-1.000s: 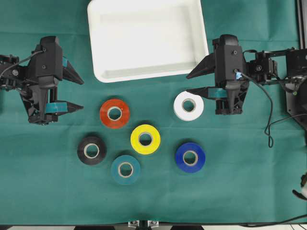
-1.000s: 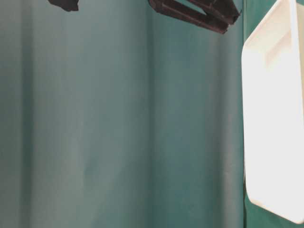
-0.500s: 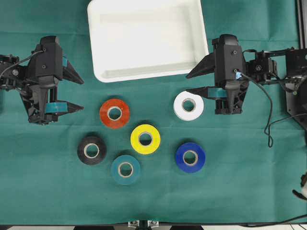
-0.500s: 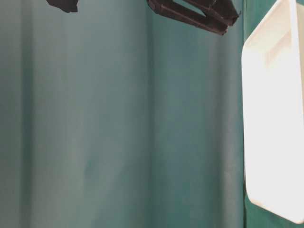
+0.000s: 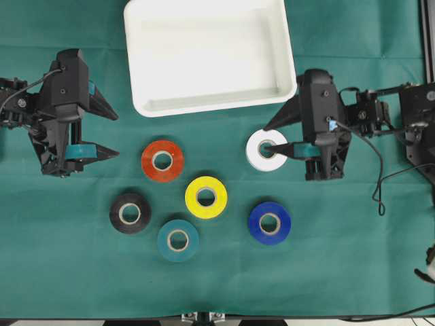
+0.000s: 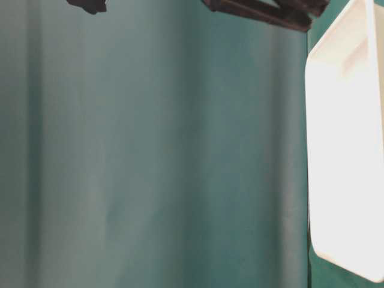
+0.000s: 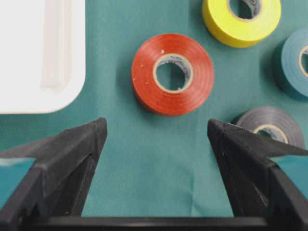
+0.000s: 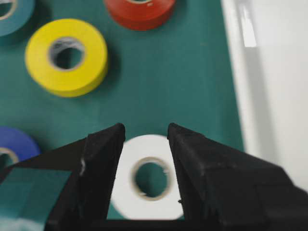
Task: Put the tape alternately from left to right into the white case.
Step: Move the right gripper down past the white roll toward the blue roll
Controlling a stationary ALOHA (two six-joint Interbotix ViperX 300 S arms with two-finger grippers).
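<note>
Right gripper [image 5: 281,136]: jaws parted, nothing held, above the white roll [image 5: 266,150] at centre right.
Left gripper [image 5: 107,133]: spread wide, empty, left edge.
Tape: all six rolls on the green cloth [image 5: 340,258], none in the white case [image 5: 207,102] (top centre).
Risk: one finger over the core; a skewed descent could push the roll aside.

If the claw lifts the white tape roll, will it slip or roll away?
The white tape roll lies flat on the green cloth, so it likely won't roll. Its glossy side may slip a little. It looks stiff, with a cardboard core.
</note>
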